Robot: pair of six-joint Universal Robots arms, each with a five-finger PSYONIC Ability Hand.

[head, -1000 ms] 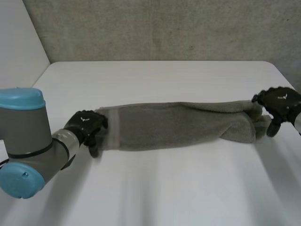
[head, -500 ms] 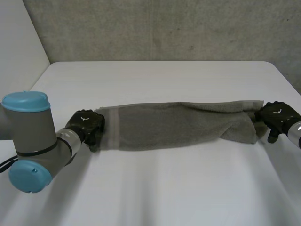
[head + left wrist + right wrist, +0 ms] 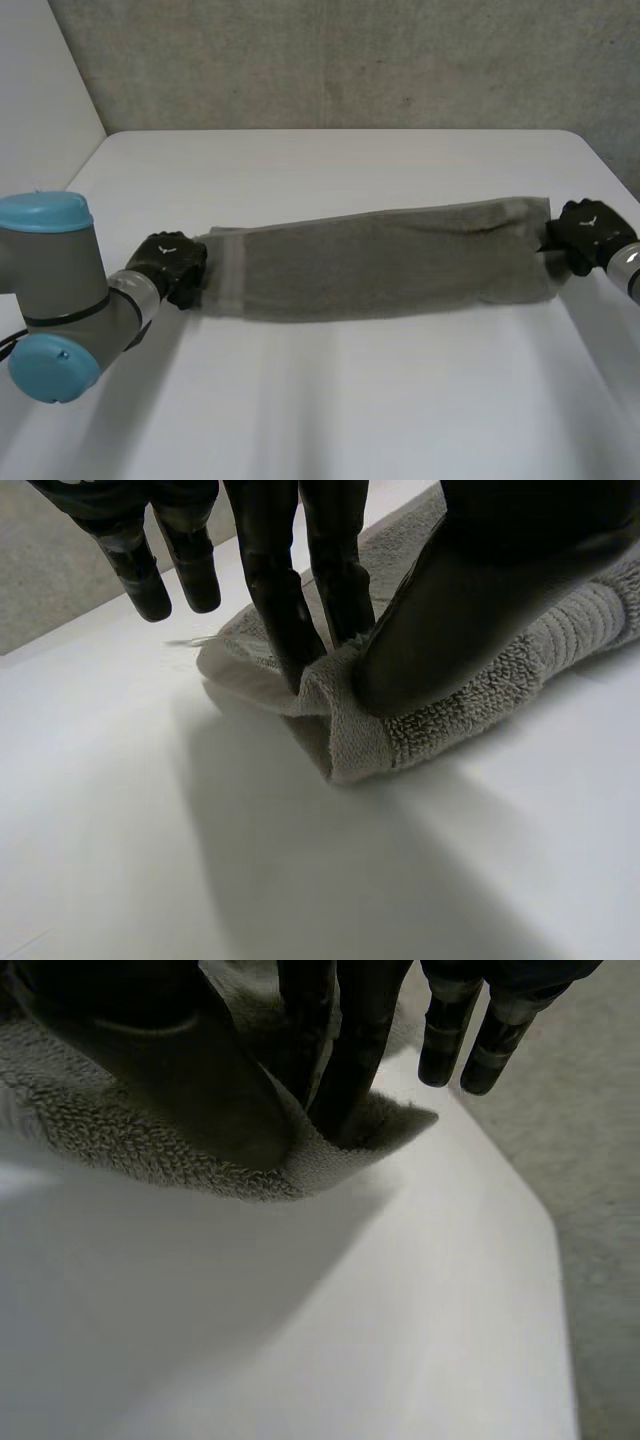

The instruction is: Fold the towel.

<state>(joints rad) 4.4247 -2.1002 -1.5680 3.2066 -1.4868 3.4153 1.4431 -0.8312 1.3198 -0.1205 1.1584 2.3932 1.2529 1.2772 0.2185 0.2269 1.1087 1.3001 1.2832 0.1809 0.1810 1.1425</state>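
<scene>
A grey towel point(image 3: 370, 260) lies stretched out as a long folded band across the middle of the white table point(image 3: 330, 400). My left hand point(image 3: 168, 264) is at the towel's left end. In the left wrist view its thumb point(image 3: 480, 590) and fingers point(image 3: 290, 610) pinch a fold of the towel point(image 3: 450, 710) at that end. My right hand point(image 3: 580, 234) is at the right end. Seen from the right wrist, its thumb point(image 3: 170, 1060) and fingers point(image 3: 345, 1050) pinch the towel's corner point(image 3: 390, 1120). Both hands are shut on the cloth.
A grey wall point(image 3: 350, 60) rises behind the table's far edge. The table's right edge point(image 3: 560, 1260) runs close to my right hand. White tabletop spreads in front of and behind the towel.
Both hands have closed onto the towel's ends. The towel is pulled out straighter and flatter, its right end less bunched. The left hand shifted slightly left.
</scene>
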